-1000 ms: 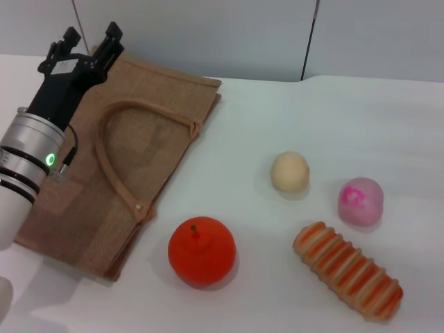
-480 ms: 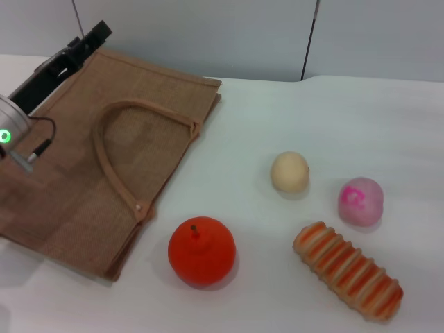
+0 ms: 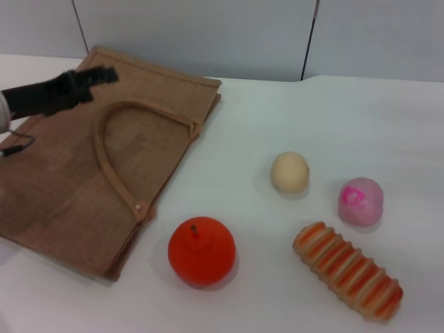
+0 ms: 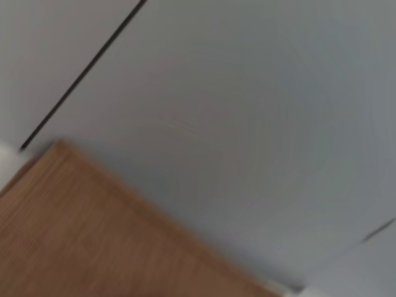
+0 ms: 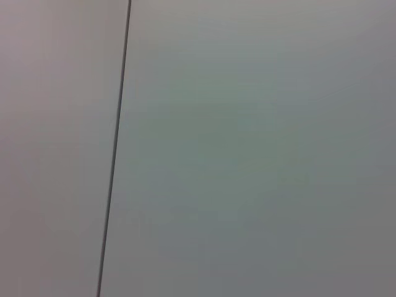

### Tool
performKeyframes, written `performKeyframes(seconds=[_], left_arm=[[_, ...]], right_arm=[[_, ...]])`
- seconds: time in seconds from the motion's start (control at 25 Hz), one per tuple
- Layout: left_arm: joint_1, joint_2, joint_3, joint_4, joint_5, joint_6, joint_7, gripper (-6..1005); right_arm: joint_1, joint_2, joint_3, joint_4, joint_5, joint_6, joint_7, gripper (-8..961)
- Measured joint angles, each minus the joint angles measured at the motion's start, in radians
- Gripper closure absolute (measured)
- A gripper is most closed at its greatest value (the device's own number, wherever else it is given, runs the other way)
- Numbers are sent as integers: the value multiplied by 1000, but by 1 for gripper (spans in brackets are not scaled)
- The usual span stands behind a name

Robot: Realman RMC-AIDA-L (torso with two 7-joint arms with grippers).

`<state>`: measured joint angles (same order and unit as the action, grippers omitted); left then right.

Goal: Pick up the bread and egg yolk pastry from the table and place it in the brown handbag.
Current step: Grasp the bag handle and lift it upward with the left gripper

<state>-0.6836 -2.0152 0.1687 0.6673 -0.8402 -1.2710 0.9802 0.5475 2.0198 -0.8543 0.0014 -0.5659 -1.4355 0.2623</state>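
Observation:
The brown handbag (image 3: 97, 170) lies flat at the left of the white table, its tan loop handle on top; a corner of it shows in the left wrist view (image 4: 80, 235). The striped bread (image 3: 348, 270) lies at the front right. The beige egg yolk pastry (image 3: 289, 171) sits behind it, near the middle. My left gripper (image 3: 97, 75) reaches in from the left edge, over the bag's far left part and well away from the food. My right gripper is out of view; its wrist camera faces only a grey wall.
An orange-red fruit (image 3: 201, 250) with a stem sits at the front, just right of the bag's corner. A pink ball (image 3: 360, 200) with a magenta mark lies right of the pastry, close behind the bread. A grey panelled wall (image 3: 229, 35) closes off the table's back.
My left arm has swung out toward the left edge and turned from pointing at the far wall to pointing sideways over the bag. The bag and the food have not moved.

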Motion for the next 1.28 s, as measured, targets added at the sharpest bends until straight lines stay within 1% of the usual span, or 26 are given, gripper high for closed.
performKeyframes(seconds=[0.12, 0.28, 0.44, 0.6, 0.72, 1.04, 1.28], left_arm=[[-15, 17, 0, 70, 147, -53, -108, 108], [-37, 43, 0, 141, 310, -127, -210, 113], [-74, 58, 0, 187, 455, -156, -268, 119], [-108, 63, 0, 192, 531, -156, -282, 124], [-123, 57, 11, 190, 537, -136, -264, 129], [-149, 26, 137, 100, 539, 26, -261, 140], [-164, -6, 195, 55, 548, 143, -265, 148]], right_arm=[[0, -1, 0, -1, 1, 3, -1, 77], [0, -2, 2, -2, 4, 5, 0, 77], [-1, -3, 2, -2, 6, 10, -1, 78], [-1, -3, 3, -4, 3, 26, -2, 78], [3, -3, 3, -5, 2, 32, -2, 78], [6, -3, 1, -5, 1, 33, -1, 78], [7, -1, -2, -4, 1, 33, -1, 78]])
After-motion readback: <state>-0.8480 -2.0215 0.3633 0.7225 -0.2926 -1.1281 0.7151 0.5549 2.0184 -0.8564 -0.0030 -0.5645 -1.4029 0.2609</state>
